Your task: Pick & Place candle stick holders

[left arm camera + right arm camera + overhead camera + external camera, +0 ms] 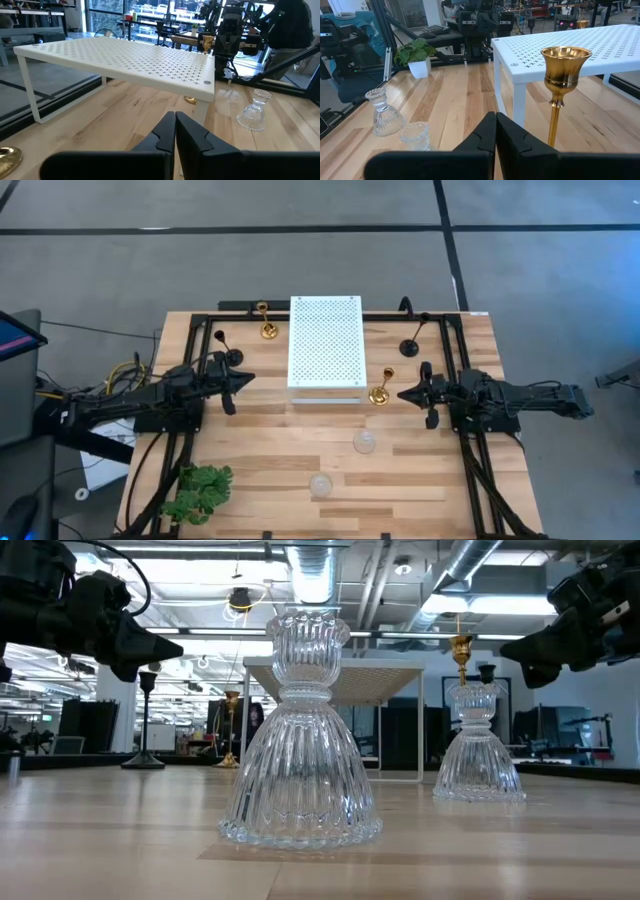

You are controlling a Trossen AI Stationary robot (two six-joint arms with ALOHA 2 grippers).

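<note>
Both arms at rest, nothing held. Right gripper (pixel 404 393) clamped empty, just beside shiny gold goblet-shaped holder (pixel 380 388) at white perforated board (pixel 325 340) corner. Left gripper (pixel 248 378) clamped empty. Next: spread right fingers, straddle gold stem.

Robotics lab or industrial workshop, open-plan. Butcher-block table (pixel 300 460) bolted with a black frame, standing on grey concrete floor (pixel 300 270) with taped lines. Above the table: exposed silver ducts (pixel 310 570) and strip lights. Beyond the table: more arm rigs (pixel 480 22), a monitor (pixel 15 335) off its left edge.
</note>
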